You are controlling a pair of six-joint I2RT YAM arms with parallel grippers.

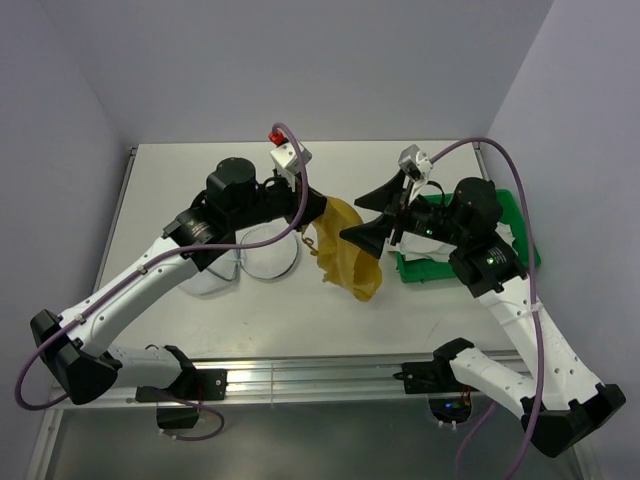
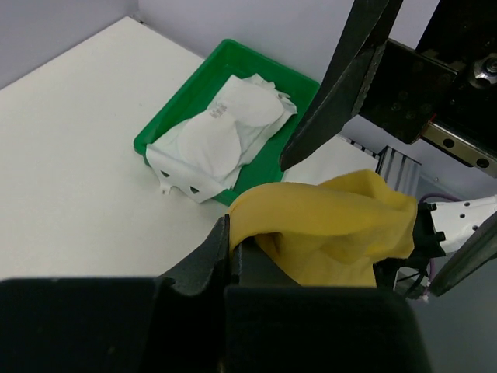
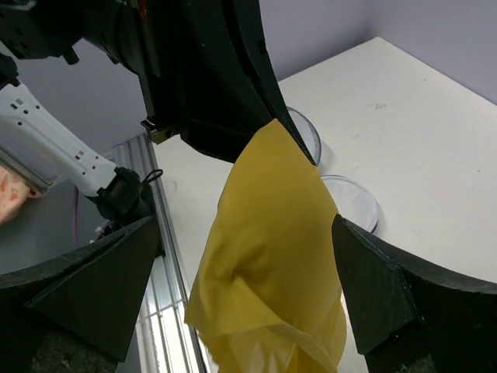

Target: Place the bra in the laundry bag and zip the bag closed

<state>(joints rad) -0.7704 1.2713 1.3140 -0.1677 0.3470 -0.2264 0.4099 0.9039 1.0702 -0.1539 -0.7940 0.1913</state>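
Laundry bag (image 1: 262, 262) sits on the table (image 1: 300, 325) under my left arm. Bra (image 1: 350, 255) dangles just beside it, pinched by one edge in my left gripper (image 1: 318, 205) (thin grip). Right gripper (image 1: 372, 215) is spread wide, empty. Worry: the fabric slips free or drapes outside the rim.

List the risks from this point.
1. The left gripper pinches only one edge of the yellow bra, which hangs loose in the air; it may slip out.
2. The open right gripper sits right beside the hanging fabric and may snag it.
3. The laundry bag lies partly under the left arm, so lowering the bra may knock or flatten it.
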